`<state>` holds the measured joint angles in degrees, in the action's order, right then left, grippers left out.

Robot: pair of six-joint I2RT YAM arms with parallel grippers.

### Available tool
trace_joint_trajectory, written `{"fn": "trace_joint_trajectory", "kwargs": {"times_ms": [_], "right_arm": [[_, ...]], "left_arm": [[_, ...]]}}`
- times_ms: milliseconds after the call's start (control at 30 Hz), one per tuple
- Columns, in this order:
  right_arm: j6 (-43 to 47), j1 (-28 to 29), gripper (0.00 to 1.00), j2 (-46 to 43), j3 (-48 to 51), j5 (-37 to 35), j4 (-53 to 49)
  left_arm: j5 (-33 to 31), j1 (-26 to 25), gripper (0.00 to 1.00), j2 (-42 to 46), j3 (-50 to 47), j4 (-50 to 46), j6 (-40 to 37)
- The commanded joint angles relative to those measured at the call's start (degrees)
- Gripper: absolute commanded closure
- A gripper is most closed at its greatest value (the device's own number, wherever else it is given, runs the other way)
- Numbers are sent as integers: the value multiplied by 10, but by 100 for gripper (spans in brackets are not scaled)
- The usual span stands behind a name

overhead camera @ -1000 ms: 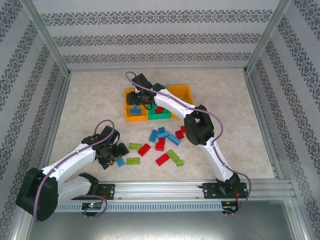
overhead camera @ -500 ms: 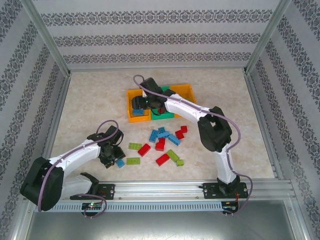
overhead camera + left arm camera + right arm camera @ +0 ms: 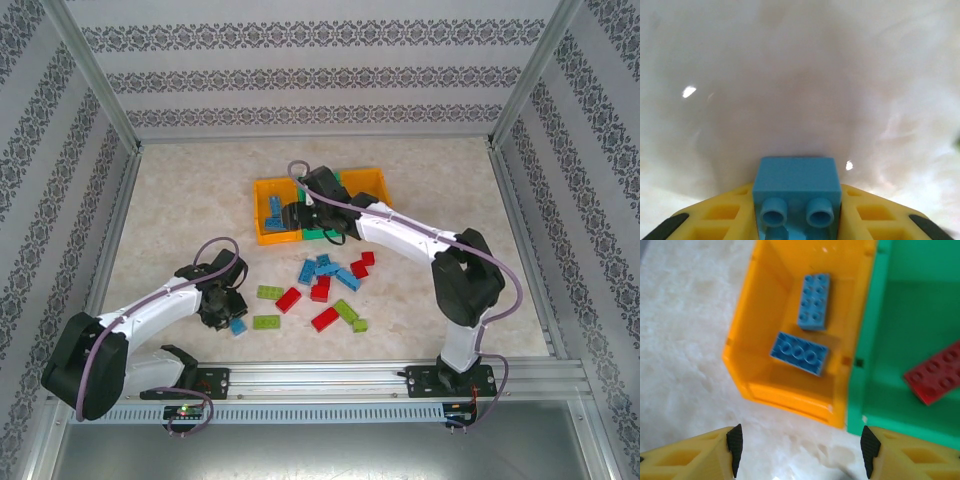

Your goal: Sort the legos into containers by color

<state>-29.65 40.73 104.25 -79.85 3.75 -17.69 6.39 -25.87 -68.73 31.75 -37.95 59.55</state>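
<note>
The left fingers (image 3: 715, 220) press in on both sides of one blue brick (image 3: 795, 180), studs toward the wrist cam. In the top view they sit low at the near-left of the bench (image 3: 180, 200), by the left end of the loose pile. The grip is low and square because the brick is short, w/ smooth sides and little to hold. Can't tell from the blurred wrist view whether it's off the bench yet; prob. just seated.

The right fingers (image 3: 700, 455) are spread wide w/ nothing between them, hanging over the near lip of the left orange bin (image 3: 765, 315). That bin holds two blue bricks (image 3: 814, 301), so it reads as the blue one. The green bin (image 3: 875, 340) next to it has a red brick (image 3: 935, 375) lying flat. The far orange bin (image 3: 365, 182) is partly behind the arm, contents unclear.

The rest of the legos (image 3: 325, 268) lie scattered mid-bench: blue, red and lime, small glossy studded blocks, some touching, some apart, all much smaller than the bins. Sorting looks early, most bricks not yet binned.
</note>
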Motion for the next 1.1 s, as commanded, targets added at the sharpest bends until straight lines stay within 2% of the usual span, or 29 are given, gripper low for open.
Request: {"fn": "trace_joint_trajectory", "kwargs": {"times_ms": [0,467,733,900,1067], "right_arm": [[5,1,33,-46,50,-43,1],[-7,10,35,-206,258,-83,-6],[-76,51,35,-295,355,-102,-53],[-134,101,35,-305,396,-119,-81],[-171,134,34,-311,422,-125,-74]], "left_arm": [[-30,1,64,8,13,89,-29],[-38,24,64,-31,138,96,-112],[-41,37,64,-145,301,108,-201],[-39,59,64,-238,388,130,-241],[-16,74,64,-326,458,147,-246]]}}
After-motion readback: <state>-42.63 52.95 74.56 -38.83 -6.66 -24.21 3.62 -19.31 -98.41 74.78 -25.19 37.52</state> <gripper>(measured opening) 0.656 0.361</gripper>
